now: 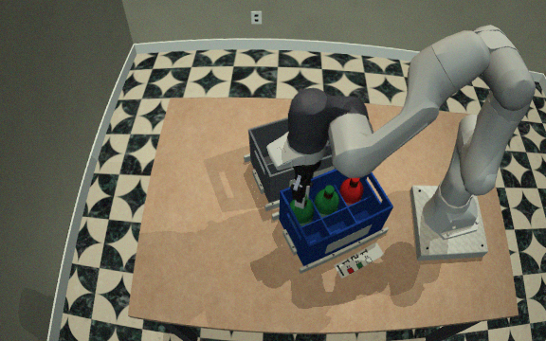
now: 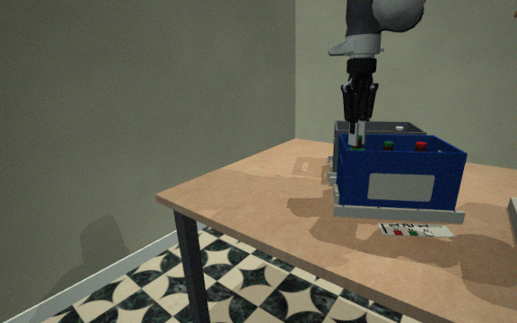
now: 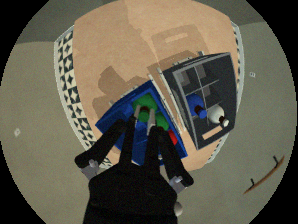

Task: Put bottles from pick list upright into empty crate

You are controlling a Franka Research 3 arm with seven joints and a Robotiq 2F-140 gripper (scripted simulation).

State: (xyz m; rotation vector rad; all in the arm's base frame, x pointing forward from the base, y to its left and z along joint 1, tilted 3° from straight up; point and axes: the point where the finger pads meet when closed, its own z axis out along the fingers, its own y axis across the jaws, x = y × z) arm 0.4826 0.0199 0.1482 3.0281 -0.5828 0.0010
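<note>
1. Three bottles stand in the far row of the blue crate (image 1: 344,237) as I see it from the top camera: a green-label bottle (image 1: 302,209) at the left, a second green one (image 1: 327,199) in the middle, and a red one (image 1: 352,189) at the right.
2. My pincer (image 1: 299,188) is clenched on the neck of the left green-label bottle, which sits down in its compartment.
3. From the exterior camera the pincer (image 2: 356,140) points straight down, its fingertips dipping just inside the blue crate's rim at the far left corner.
4. Just behind the blue crate stands the grey crate (image 1: 260,147), largely hidden under the arm; the wrist camera shows a white-capped bottle (image 3: 218,117) in it.
5. On the near side of the blue crate, the pick list (image 1: 359,260) lies flat on the worktop (image 1: 197,265), with red and green squares visible; I cannot read its numbers.
</note>
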